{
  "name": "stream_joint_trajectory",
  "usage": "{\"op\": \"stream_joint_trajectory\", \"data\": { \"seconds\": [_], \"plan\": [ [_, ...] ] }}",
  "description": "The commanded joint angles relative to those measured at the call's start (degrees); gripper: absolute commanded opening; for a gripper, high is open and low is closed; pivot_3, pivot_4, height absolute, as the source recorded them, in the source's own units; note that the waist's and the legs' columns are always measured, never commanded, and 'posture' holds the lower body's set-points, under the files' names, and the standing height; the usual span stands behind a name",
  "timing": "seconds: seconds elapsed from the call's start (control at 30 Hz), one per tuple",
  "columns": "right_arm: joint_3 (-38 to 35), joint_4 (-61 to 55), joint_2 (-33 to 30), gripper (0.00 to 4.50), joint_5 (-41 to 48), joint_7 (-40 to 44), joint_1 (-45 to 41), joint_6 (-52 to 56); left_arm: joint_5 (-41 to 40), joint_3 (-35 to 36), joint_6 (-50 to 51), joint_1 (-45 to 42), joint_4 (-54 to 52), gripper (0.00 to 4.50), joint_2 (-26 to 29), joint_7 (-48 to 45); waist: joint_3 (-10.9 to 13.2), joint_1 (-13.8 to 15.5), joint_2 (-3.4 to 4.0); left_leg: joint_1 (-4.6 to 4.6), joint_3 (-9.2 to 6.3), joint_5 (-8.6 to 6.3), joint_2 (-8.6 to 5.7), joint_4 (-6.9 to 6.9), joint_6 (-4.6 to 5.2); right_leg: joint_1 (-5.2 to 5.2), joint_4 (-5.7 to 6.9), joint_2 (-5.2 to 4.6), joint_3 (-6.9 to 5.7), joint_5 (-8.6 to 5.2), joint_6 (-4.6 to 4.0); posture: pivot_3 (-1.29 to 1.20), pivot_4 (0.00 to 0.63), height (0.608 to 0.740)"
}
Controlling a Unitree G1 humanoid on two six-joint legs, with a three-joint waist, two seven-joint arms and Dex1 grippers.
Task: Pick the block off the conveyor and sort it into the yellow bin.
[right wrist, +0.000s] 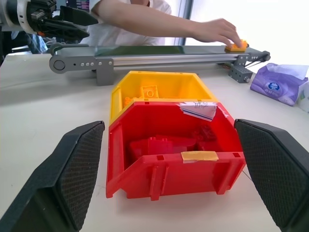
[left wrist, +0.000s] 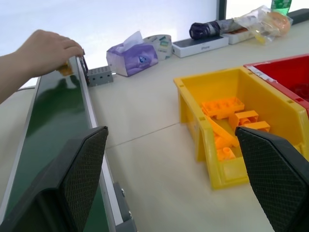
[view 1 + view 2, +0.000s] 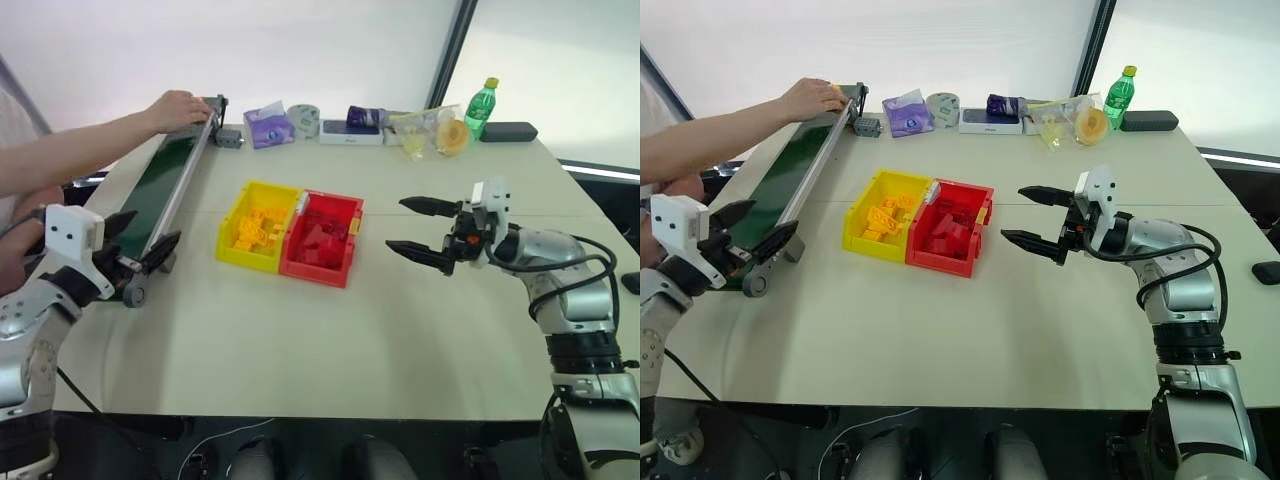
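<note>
1. Two joined bins sit mid-table in the left eye view: the yellow bin (image 3: 256, 228) on the left, the red bin (image 3: 322, 238) touching its right wall. The conveyor (image 3: 168, 187) runs along the table's (image 3: 380, 330) left edge toward the far left corner, where a person's hand (image 3: 178, 108) rests on its end. The left gripper (image 3: 140, 243), fingers spread, hovers at the conveyor's near end. The near half of the table is bare.
2. In the right eye view, the right gripper (image 3: 1035, 215), fingers spread wide and empty, hangs just right of the red bin, apart from it. Clutter lines the far edge, including a green bottle (image 3: 1120, 96).
3. The left wrist view shows bare table between conveyor rail and yellow bin, which holds orange bricks.
4. In the right wrist view, the block (image 1: 236, 46) sits on the conveyor's far end under the person's fingertips.
</note>
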Motion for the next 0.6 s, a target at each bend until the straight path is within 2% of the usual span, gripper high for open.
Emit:
{"op": "stream_joint_trajectory", "data": {
  "seconds": [0.03,0.6],
  "plan": [
    [-0.15,-0.27,0.03,4.5,0.05,0.39,-1.7,-1.14,-1.33,2.52,-0.84,0.6,-2.29,4.46,0.36,-0.47,0.0,-0.01,0.0,0.0,0.0,0.0,0.0,0.0,0.0,0.0,0.0,0.0,0.0,0.0,0.0,0.0,0.15,0.74],
    [0.84,2.22,1.19,4.5,-0.44,1.67,-3.44,-2.14,-1.54,7.78,-0.68,7.47,-6.21,4.46,-1.28,4.92,0.0,0.04,0.0,0.0,-0.01,-0.01,0.0,0.0,0.02,0.01,0.0,-0.03,0.0,0.0,0.0,0.0,0.15,0.74]
  ]
}}
